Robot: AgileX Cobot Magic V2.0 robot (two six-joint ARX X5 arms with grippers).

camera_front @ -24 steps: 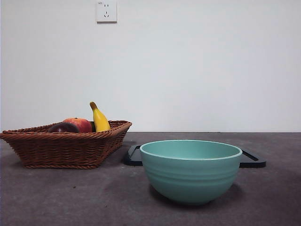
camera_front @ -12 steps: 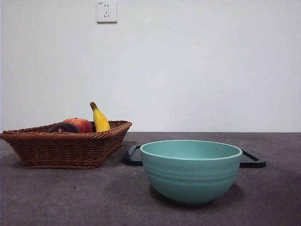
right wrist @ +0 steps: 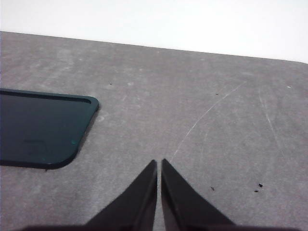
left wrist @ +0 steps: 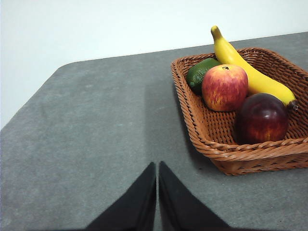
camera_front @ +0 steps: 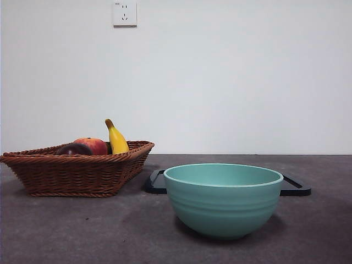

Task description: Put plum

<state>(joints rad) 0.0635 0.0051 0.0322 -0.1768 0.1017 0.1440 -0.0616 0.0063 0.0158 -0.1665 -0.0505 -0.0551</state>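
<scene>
Hovering over bare table with left gripper (left wrist: 157,166) pinched closed, holding nothing, plum (left wrist: 264,118) lying well apart in the wicker basket (left wrist: 226,159), touching the banana (left wrist: 250,72). Waiting likewise with right gripper (right wrist: 159,163) closed, beside a dark tray (right wrist: 38,127).

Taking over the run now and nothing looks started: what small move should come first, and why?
Probably open the left gripper and ease it toward the plum. Its jaws are shut over bare table, while the plum lies untouched in the wicker basket beside the red apple and banana. The right gripper waits shut by the dark tray.
</scene>
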